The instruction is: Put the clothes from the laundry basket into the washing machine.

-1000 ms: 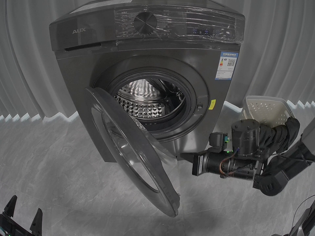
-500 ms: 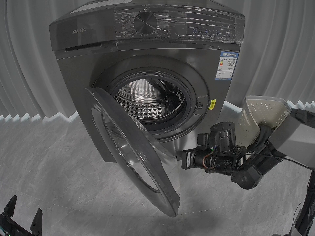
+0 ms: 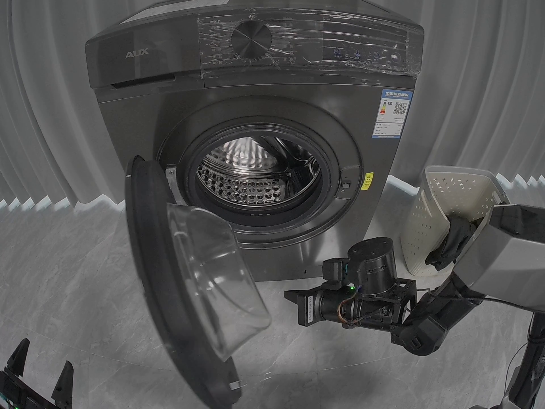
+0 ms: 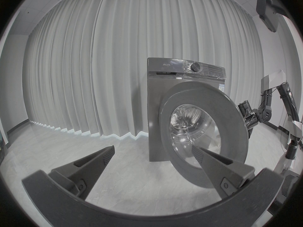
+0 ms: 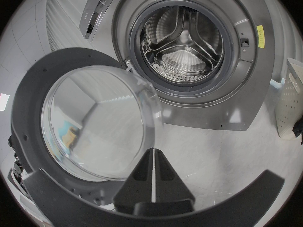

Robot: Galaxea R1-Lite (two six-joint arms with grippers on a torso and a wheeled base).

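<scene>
At the far left, the left gripper (image 3: 41, 363) hangs low, well away from the work, its fingers apart and holding nothing. Next comes the door (image 3: 152, 268), swung wide on its hinge so that its clear glass bowl (image 3: 221, 279) faces out into the room. The way into the washing machine (image 3: 142, 120) is fully clear. Its drum (image 3: 255, 171) looks bare, shiny metal with no cloth in it.

The opening step is still under way and the loading has not begun.

Low in front of the machine, between the door and the basket and touching neither, is the right gripper (image 5: 153, 153). Its fingers are pressed together on nothing.

To the right, the laundry basket (image 3: 423, 228), pale and full of small holes, stands on the floor just beside the machine's right corner, tipped rather than square. A dark piece of clothes (image 3: 454, 242) sits bunched at its open side, limp and creased, partly hidden behind the right arm. How much more lies inside I cannot tell.

The next move probably calls for the right arm to push the door wider with its fingers shut, and only then to turn toward the basket, spread its fingers and pinch a fold of that dark cloth. Soft fabric will likely sag and trail, so it should be lifted clear of the rim before being carried to the drum.
</scene>
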